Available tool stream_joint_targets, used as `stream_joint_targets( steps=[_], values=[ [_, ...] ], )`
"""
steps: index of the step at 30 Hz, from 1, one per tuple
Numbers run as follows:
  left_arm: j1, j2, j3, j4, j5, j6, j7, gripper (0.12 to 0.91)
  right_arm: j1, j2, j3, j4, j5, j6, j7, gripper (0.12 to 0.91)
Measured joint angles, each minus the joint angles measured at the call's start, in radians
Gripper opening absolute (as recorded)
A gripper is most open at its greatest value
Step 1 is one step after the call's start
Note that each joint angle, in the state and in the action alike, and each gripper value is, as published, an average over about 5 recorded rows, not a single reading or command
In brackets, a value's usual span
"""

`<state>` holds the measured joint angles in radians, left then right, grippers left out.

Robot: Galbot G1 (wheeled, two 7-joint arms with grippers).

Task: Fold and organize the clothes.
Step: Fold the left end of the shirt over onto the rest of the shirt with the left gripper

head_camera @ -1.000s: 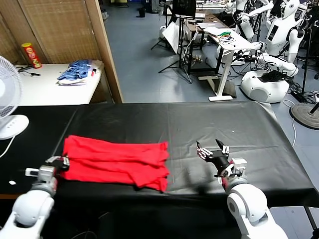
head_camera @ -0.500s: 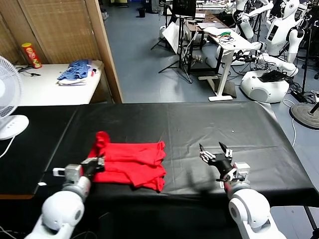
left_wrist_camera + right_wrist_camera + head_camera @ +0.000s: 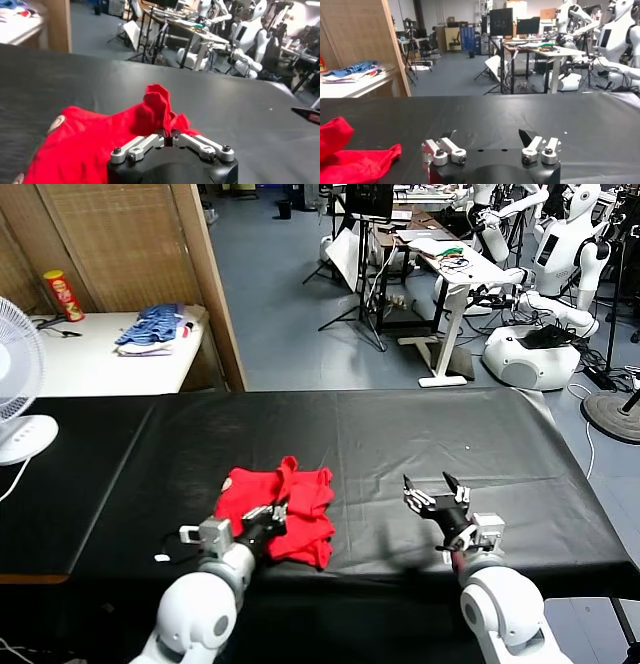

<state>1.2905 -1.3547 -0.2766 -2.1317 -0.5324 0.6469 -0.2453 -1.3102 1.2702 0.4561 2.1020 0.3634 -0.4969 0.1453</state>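
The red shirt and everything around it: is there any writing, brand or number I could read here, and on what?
None can be read.
Red T-shirt: a bit of print shows at its edge, no letters legible.
Red can on the side table: label too small to read.
Blue clothes pile: no visible text.
Monitors behind: screens dark, nothing legible.

No text, label, brand, number or sign can be read anywhere. The red can on the side tabletop carries a printed label, but its lettering is too small to make out.
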Motion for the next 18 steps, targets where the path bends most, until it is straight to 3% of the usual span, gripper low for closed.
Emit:
stream_joint_targets(
  steps=[13,16,18],
  values=[
    [-0.014,-0.076,0.027,0.046,0.034,-0.022,0.001,0.176,0.017,0.000,-0.028,-0.023,-0.010,0.000,-0.003,0.798],
    [-0.010,-0.092,0.030,0.048,0.004,-0.025,-0.002,0.280,0.027,0.000,-0.040,-0.032,-0.011,-0.001,-0.005,0.798],
    [-0.008,-0.101,0.030,0.042,-0.042,-0.024,-0.014,0.397,0.035,-0.001,-0.051,-0.039,-0.010,-0.002,-0.009,0.798]
  ],
)
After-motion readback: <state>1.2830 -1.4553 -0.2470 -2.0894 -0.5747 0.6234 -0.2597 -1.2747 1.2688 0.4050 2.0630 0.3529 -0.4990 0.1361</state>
